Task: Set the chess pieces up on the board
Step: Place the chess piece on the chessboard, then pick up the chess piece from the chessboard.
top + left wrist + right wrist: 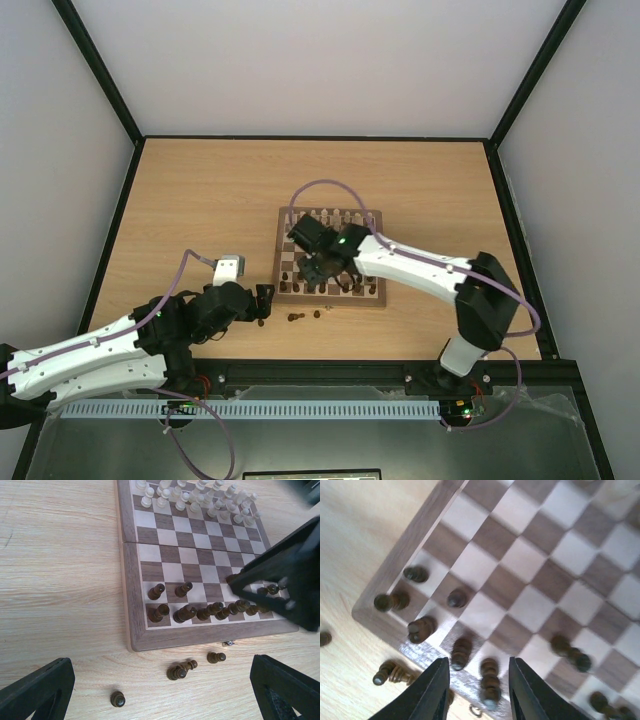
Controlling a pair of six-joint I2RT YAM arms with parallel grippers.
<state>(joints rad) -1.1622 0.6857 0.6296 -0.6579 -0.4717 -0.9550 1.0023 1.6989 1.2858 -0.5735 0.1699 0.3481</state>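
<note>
The right end effector hangs over the board at its near edge row. Its fingers are apart, with a dark piece in the gap that neither finger appears to touch (so this reads as a piece being set on its square, not one gripped). The low, steep pose suits placing something this small without knocking its neighbours.

Around it, the other chess pieces crowd the two rows nearest the arms. Whether all of them stand upright I cannot tell. The pale pieces fill the far side.

The left end effector is spread wide and holds nothing. It hovers above the bench, just off the board's near border. That is probably because a few loose pieces lie on the wood below it, not yet on the board.
</note>
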